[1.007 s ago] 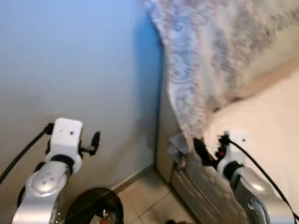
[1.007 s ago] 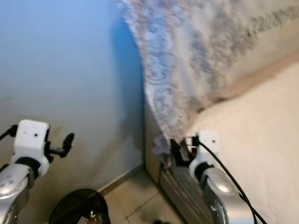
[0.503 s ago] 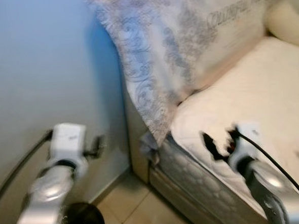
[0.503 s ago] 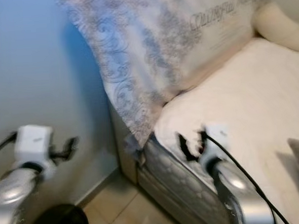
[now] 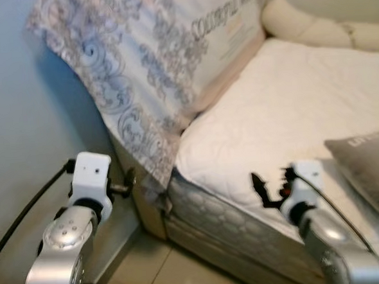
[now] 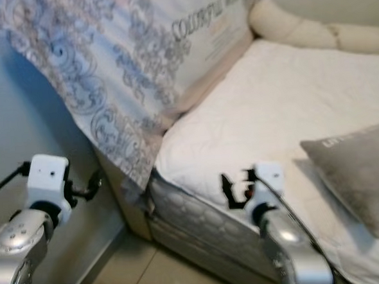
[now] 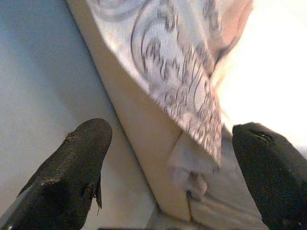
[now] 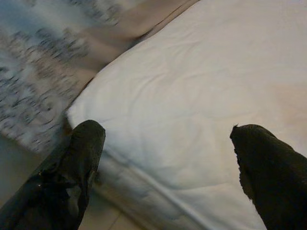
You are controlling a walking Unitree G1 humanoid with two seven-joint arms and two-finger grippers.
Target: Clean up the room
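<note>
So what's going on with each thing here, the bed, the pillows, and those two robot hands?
Patterned pillow: propped upright at the bed's head, overhanging the mattress corner.
Grey pillow: lying flat on the mattress.
Mattress: bare, white quilted top.
Left gripper: fingers open, empty, near the bed corner.
Right gripper: fingers open, empty, over the mattress edge.

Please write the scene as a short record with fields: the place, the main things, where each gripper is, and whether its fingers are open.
place: bedside, corner of a bed next to a pale blue wall
bed: white quilted mattress with a grey patterned side
pillows: large patterned pillow with printed letters leaning at the head; grey pillow lying on the mattress
left gripper: open, empty, near the wall and the bed corner
right gripper: open, empty, over the mattress edge
</note>
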